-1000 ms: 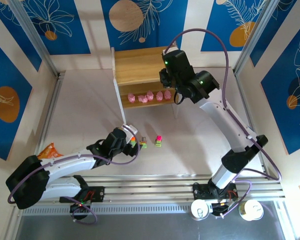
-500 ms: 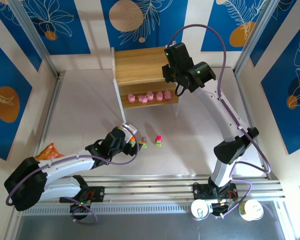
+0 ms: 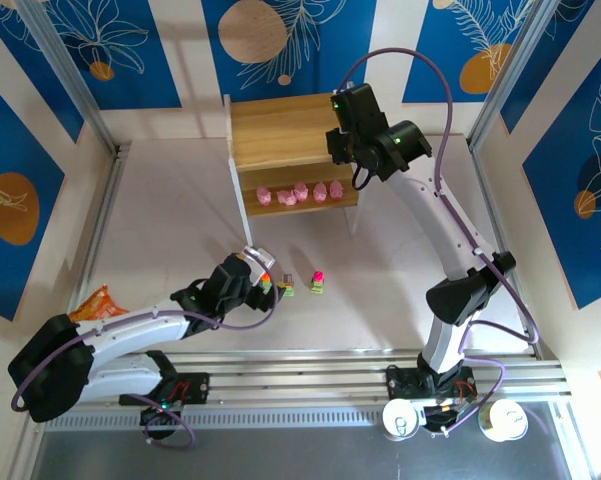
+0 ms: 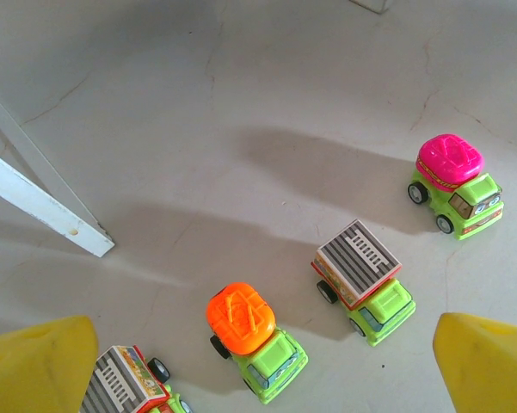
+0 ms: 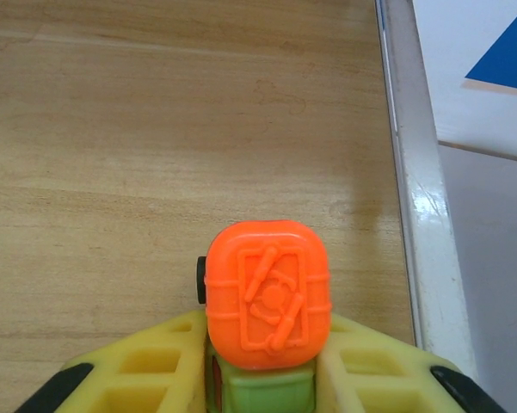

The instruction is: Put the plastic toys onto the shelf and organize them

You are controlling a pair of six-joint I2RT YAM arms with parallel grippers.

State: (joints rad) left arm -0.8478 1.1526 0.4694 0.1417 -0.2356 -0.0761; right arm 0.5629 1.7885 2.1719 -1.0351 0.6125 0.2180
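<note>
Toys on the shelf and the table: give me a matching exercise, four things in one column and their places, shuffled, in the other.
1. pink pigs
2. pink-topped truck
3. orange-topped truck in the right wrist view
4. orange snack bag

A. between the fingers of the right gripper, over the top board of the shelf
B. near the left edge of the table
C. in a row on the shelf's lower tier
D. on the table, in front of the shelf

Pairs: 1-C, 2-D, 3-A, 4-B.
</note>
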